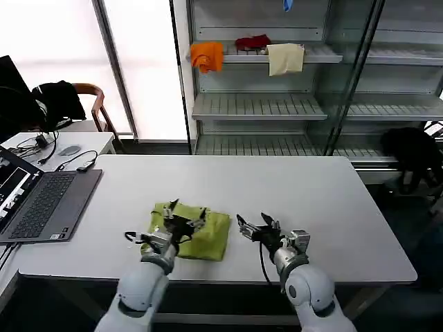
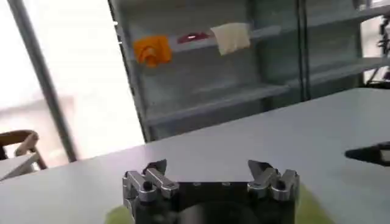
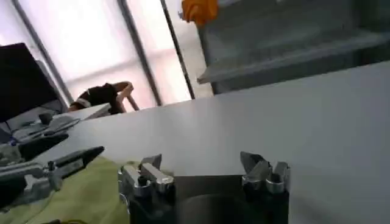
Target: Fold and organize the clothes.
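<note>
The lime-green T-shirt (image 1: 201,235) lies folded into a compact rectangle on the white table (image 1: 311,200), near its front edge and left of centre. My left gripper (image 1: 185,216) hovers over the shirt, open, with nothing between its fingers; green fabric shows under it in the left wrist view (image 2: 116,216). My right gripper (image 1: 257,223) is open just right of the shirt, above bare table. In the right wrist view the shirt (image 3: 91,195) lies beside the right gripper (image 3: 200,164), with the left gripper's fingers (image 3: 67,164) over it.
An open laptop (image 1: 41,200) with cables sits at the table's left end. Behind the table stand metal shelves (image 1: 263,104) holding orange (image 1: 208,55), red (image 1: 252,43) and cream (image 1: 285,59) cloths. A chair with a black garment (image 1: 59,100) stands at back left.
</note>
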Robot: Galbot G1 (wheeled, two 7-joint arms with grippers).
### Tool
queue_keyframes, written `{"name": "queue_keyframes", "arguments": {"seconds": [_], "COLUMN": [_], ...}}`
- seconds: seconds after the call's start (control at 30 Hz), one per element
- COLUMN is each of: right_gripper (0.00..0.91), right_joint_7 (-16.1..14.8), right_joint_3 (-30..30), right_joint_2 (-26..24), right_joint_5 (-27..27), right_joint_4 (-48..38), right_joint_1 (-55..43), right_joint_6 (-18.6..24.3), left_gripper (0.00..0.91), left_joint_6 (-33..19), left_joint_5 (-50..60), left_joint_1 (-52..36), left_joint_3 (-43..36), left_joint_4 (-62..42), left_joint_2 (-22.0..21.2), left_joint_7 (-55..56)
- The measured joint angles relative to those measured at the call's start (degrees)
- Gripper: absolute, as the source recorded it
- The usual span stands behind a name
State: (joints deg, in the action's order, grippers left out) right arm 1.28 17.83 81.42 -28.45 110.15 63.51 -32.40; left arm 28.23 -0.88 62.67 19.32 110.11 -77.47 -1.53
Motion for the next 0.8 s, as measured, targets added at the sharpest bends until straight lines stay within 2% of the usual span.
{"name": "queue_keyframes", "arguments": {"seconds": [0.2,0.37,0.47,0.53,0.6,0.8], "right_gripper": [0.907,0.756,0.464,0.333,0.0,0.0], "right_joint_7": [1.18,2.26,3.0,3.42,3.89,5.21], "right_joint_3": [-2.88,-4.88,-5.91,-6.44,-6.93,-7.95], "right_joint_2": [0.55,1.22,1.62,1.83,2.06,2.48], "right_joint_5": [-4.35,-6.29,-6.86,-7.15,-7.37,-7.8], "right_joint_4": [-1.06,-2.2,-2.97,-3.38,-3.75,-4.29], "right_joint_1": [-0.31,-0.75,-0.91,-0.98,-0.99,-1.32], "right_joint_6": [-0.39,-0.6,-0.69,-0.75,-0.79,-0.86], "left_gripper": [0.907,0.907,0.907,0.907,0.907,0.907], "left_joint_6": [-0.19,-0.31,-0.37,-0.39,-0.4,-0.43], "left_joint_5": [-3.66,-5.45,-6.35,-6.94,-7.5,-8.62], "left_joint_1": [-0.23,-0.08,-0.08,-0.11,-0.16,-0.17], "left_joint_3": [6.93,11.12,13.0,14.12,15.09,17.51], "left_joint_4": [-0.19,-0.18,-0.17,-0.18,-0.21,-0.59], "left_joint_2": [2.99,4.06,4.55,4.9,5.26,6.22], "left_joint_7": [-0.65,-1.16,-1.33,-1.38,-1.44,-1.49]}}
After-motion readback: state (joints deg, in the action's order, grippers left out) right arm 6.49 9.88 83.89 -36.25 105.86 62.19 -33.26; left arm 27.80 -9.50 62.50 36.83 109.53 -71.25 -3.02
